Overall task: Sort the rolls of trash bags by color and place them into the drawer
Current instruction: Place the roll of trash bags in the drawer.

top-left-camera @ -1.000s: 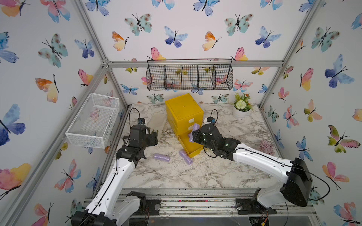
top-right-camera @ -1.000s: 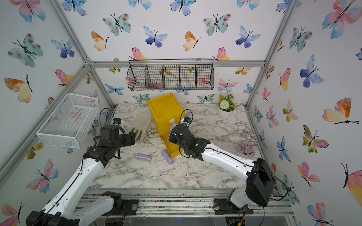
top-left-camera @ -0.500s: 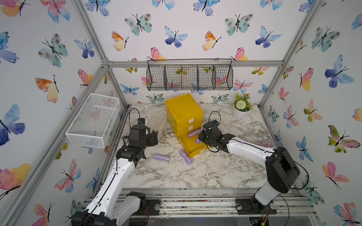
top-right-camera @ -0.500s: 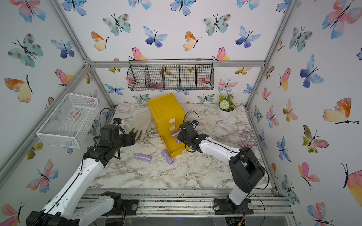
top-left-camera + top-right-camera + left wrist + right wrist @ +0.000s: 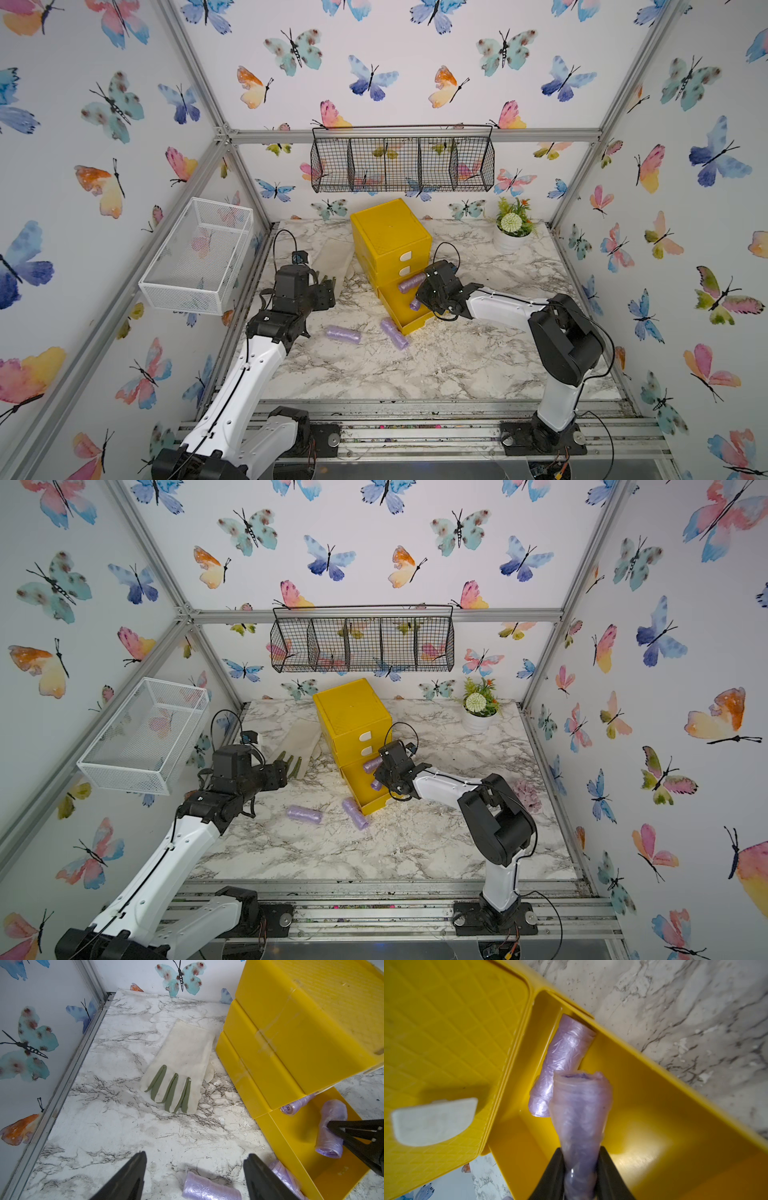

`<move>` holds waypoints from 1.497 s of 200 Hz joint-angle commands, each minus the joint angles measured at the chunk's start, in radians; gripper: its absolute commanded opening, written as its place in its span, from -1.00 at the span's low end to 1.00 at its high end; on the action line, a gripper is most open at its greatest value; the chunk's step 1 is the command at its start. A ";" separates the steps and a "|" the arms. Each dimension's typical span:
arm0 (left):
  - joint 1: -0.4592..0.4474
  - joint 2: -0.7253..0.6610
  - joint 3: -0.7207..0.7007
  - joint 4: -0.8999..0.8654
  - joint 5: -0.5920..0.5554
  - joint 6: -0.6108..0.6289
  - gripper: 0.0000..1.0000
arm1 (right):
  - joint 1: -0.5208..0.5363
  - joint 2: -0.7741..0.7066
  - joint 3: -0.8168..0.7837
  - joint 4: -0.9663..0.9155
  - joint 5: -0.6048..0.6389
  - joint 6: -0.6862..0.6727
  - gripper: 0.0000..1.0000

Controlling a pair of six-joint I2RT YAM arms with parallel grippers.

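right claw [image 5: 580, 1149]: closed on a lilac roll [image 5: 580, 1105], held over the open bottom drawer [image 5: 654, 1105] (a second lilac roll [image 5: 562, 1053] lies inside, at the back). left claw [image 5: 195, 1155]: wide, empty, above the desk [image 5: 104, 1126]. third lilac roll [image 5: 343, 333] and fourth lilac roll [image 5: 395, 332]: on the desk, the fourth just beside the drawer.

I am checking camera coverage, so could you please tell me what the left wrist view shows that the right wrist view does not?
Only the left wrist view shows the glove, one loose roll on the table, another loose roll beside the drawer's outer wall, and the open left gripper.
Only the right wrist view shows the white handle on the closed drawer front above.
Both show the open drawer, the right gripper closed on the held roll, and the back roll lying inside.
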 commanded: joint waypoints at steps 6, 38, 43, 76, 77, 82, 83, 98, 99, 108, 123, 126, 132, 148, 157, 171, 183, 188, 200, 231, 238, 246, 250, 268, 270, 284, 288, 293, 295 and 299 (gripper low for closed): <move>0.006 -0.011 -0.011 0.014 0.016 0.004 0.56 | -0.011 0.034 0.059 0.019 -0.005 0.024 -0.42; 0.007 -0.010 -0.011 0.014 0.017 0.005 0.56 | -0.019 0.080 0.104 0.001 0.007 0.026 -0.40; 0.007 -0.010 -0.011 0.014 0.017 0.005 0.56 | -0.020 0.086 0.110 -0.003 0.009 0.029 -0.39; 0.007 -0.012 -0.011 0.015 0.020 0.005 0.56 | -0.029 0.111 0.126 -0.014 0.024 0.035 -0.37; 0.007 -0.012 -0.011 0.015 0.020 0.005 0.56 | -0.030 0.111 0.126 -0.015 0.024 0.034 -0.37; 0.007 -0.012 -0.011 0.015 0.020 0.006 0.56 | -0.030 0.113 0.128 -0.014 0.024 0.034 -0.37; 0.007 -0.012 -0.011 0.015 0.019 0.006 0.56 | -0.031 0.113 0.128 -0.016 0.024 0.035 -0.37; 0.007 -0.010 -0.011 0.016 0.022 0.006 0.56 | -0.033 0.119 0.132 -0.025 0.028 0.035 -0.36; 0.007 -0.010 -0.011 0.016 0.021 0.005 0.56 | -0.033 0.119 0.132 -0.025 0.028 0.035 -0.36; 0.007 -0.010 -0.011 0.015 0.022 0.006 0.56 | -0.034 0.120 0.133 -0.028 0.031 0.035 -0.35; 0.007 -0.010 -0.011 0.015 0.023 0.006 0.56 | -0.034 0.123 0.134 -0.029 0.033 0.035 -0.32; 0.007 -0.010 -0.011 0.016 0.023 0.006 0.56 | -0.034 0.123 0.135 -0.029 0.033 0.035 -0.31; 0.007 -0.012 -0.012 0.016 0.023 0.006 0.56 | -0.035 0.125 0.137 -0.031 0.033 0.035 -0.30; 0.008 -0.013 -0.011 0.016 0.022 0.006 0.56 | -0.036 0.127 0.142 -0.034 0.035 0.033 -0.26; 0.008 -0.015 -0.011 0.015 0.020 0.006 0.56 | -0.037 0.129 0.143 -0.035 0.035 0.033 -0.24; 0.009 -0.014 -0.011 0.016 0.019 0.006 0.57 | -0.039 0.128 0.146 -0.037 0.033 0.030 -0.22; 0.009 -0.013 -0.011 0.015 0.020 0.006 0.57 | -0.039 0.126 0.149 -0.038 0.035 0.027 -0.21; 0.009 -0.015 -0.011 0.015 0.019 0.006 0.57 | -0.039 0.126 0.151 -0.039 0.035 0.025 -0.21; 0.009 -0.015 -0.012 0.016 0.020 0.007 0.57 | -0.041 0.122 0.153 -0.042 0.036 0.022 -0.19; 0.009 -0.016 -0.012 0.015 0.016 0.008 0.57 | -0.041 0.098 0.149 -0.046 0.039 0.014 -0.17; 0.009 -0.016 -0.012 0.016 0.017 0.008 0.57 | -0.041 0.089 0.148 -0.049 0.040 0.007 -0.17; 0.008 -0.016 -0.012 0.016 0.017 0.007 0.57 | -0.041 0.077 0.148 -0.053 0.042 0.001 -0.17; 0.009 -0.016 -0.012 0.015 0.017 0.008 0.57 | -0.041 0.070 0.147 -0.055 0.042 -0.004 -0.16; 0.010 -0.015 -0.013 0.016 0.016 0.008 0.57 | -0.041 0.033 0.144 -0.054 0.028 -0.036 -0.15; 0.010 -0.014 -0.012 0.015 0.015 0.008 0.57 | -0.041 0.029 0.145 -0.053 0.025 -0.041 -0.15; 0.010 -0.012 -0.014 0.015 0.016 0.007 0.57 | -0.041 -0.003 0.151 -0.064 0.010 -0.074 -0.14; 0.010 -0.011 -0.014 0.015 0.015 0.009 0.57 | -0.041 -0.015 0.151 -0.068 0.005 -0.083 -0.14; 0.010 -0.009 -0.014 0.014 0.016 0.009 0.57 | -0.040 -0.028 0.151 -0.069 0.000 -0.096 -0.14; 0.010 -0.009 -0.014 0.014 0.016 0.009 0.57 | -0.041 -0.035 0.150 -0.070 -0.001 -0.101 -0.14; 0.012 -0.008 -0.013 0.014 0.016 0.009 0.57 | -0.041 -0.049 0.149 -0.073 -0.002 -0.110 -0.13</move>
